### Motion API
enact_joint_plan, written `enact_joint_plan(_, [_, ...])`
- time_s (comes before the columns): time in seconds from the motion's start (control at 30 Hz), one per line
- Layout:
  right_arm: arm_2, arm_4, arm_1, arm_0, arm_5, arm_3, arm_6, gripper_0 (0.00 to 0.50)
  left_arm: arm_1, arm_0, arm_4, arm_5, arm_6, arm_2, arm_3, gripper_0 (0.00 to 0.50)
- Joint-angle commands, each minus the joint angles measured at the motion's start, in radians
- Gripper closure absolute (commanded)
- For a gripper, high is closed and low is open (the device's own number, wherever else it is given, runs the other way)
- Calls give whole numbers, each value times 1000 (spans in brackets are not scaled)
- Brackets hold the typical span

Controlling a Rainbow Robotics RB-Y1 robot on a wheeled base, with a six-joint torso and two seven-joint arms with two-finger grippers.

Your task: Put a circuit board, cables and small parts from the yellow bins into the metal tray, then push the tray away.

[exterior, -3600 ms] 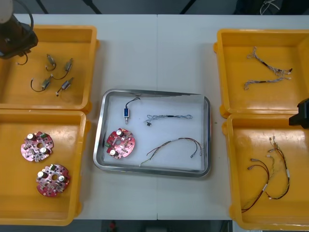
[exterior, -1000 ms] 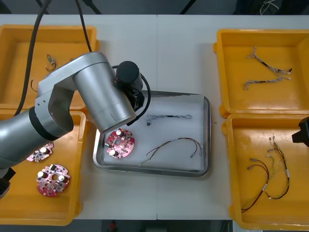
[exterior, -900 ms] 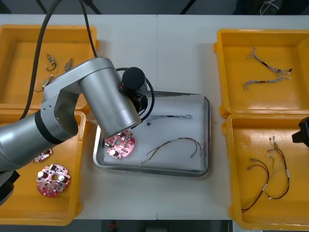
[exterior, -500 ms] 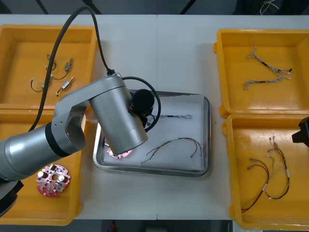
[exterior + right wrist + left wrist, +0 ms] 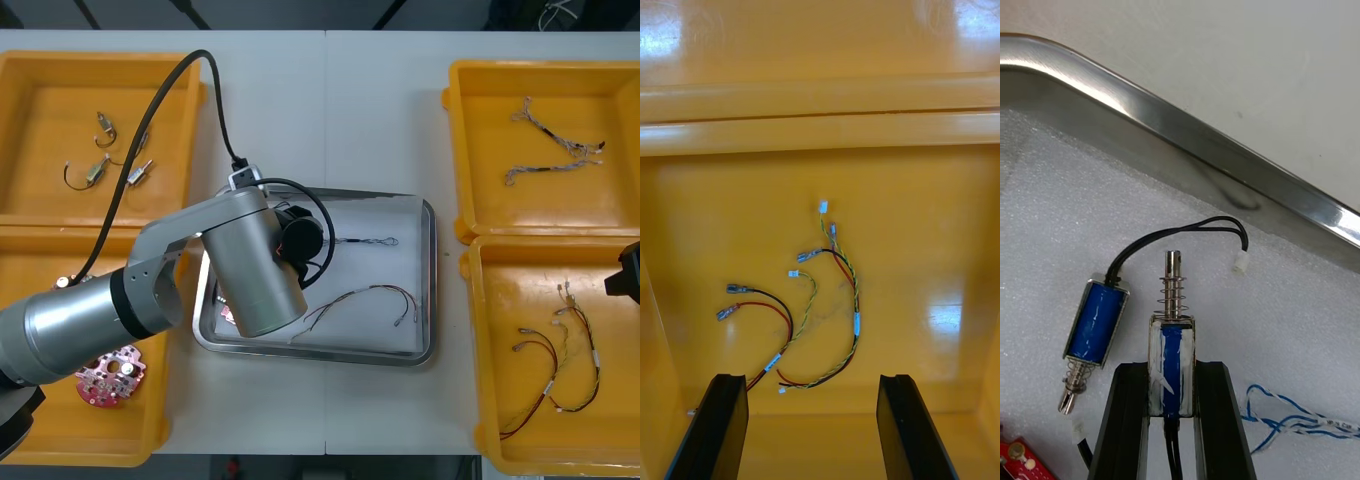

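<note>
Left claw (image 5: 1171, 375) clamps a small metal part (image 5: 1172, 341) in the tray (image 5: 1225, 157), arm (image 5: 250, 275) covering the board (image 5: 1013, 459); right claw (image 5: 812, 386) parked, spread.

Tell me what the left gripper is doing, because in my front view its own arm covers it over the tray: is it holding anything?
Observer: Yes. In the left wrist view the left gripper is shut on a small metal part with a blue body and a spring.
Operator: Is another one lying in the tray?
Observer: A second small metal part lies on the white lining beside the held one, apart from it, inside the metal tray.
Operator: And the right gripper?
Observer: The right gripper is open above the red and yellow cables in a yellow bin.
</note>
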Motion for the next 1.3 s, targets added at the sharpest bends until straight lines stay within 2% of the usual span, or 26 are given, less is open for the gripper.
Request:
enact_joint_plan(0.03, [-27, -6, -35, 12, -1, -26, 8, 0, -28, 9, -21, -12, 13, -13, -6, 499])
enact_joint_plan(0.13, [-27, -6, -35, 12, -1, -26, 8, 0, -28, 10, -20, -12, 13, -13, -7, 493])
enact_joint_plan(0.23, [-27, -6, -35, 12, -1, -26, 8, 0, -28, 9, -21, -10, 13, -18, -7, 442])
enact_joint_plan(0.3, [-27, -6, -35, 12, -1, -26, 8, 0, -28, 9, -24, -12, 13, -23, -7, 368])
enact_joint_plan(0.43, [-27, -6, -35, 12, -1, -26, 8, 0, -28, 9, -26, -10, 18, -29, -7, 279])
enact_joint_plan(0.47, [-27, -6, -35, 12, -1, -26, 8, 0, -28, 9, -26, -12, 18, -29, -7, 238])
enact_joint_plan(0.5, [-27, -6, -35, 12, -1, -26, 8, 0, -28, 9, -26, -10, 19, -30, -7, 158])
enact_joint_plan(0.57, [-27, -6, -35, 12, -1, -26, 8, 0, -28, 9, -26, -8, 24, -29, -7, 63])
enact_joint_plan(0.6, [-27, -6, -35, 12, -1, -26, 8, 0, -28, 7, -26, -4, 26, -29, -12, 18])
enact_joint_plan(0.63, [-27, -6, -35, 12, -1, -26, 8, 0, -28, 5, -27, -1, 26, -29, -13, 2])
enact_joint_plan(0.83, [-27, -6, -35, 12, -1, -26, 8, 0, -18, -8, -24, 64, 22, -12, -70, 0])
enact_joint_plan(0.93, [-27, -6, -35, 12, -1, -26, 8, 0, -9, -21, 3, 113, 18, 11, -122, 0])
enact_joint_plan(1.13, [-27, -6, -35, 12, -1, -26, 8, 0, 26, -65, 126, 232, 10, 94, -240, 0])
enact_joint_plan(1.27, [-27, -6, -35, 12, -1, -26, 8, 0, 72, -100, 221, 317, 6, 172, -323, 0])
enact_joint_plan(1.3, [-7, -11, -18, 20, -10, -22, 9, 0, 94, -111, 260, 340, 1, 201, -348, 0])
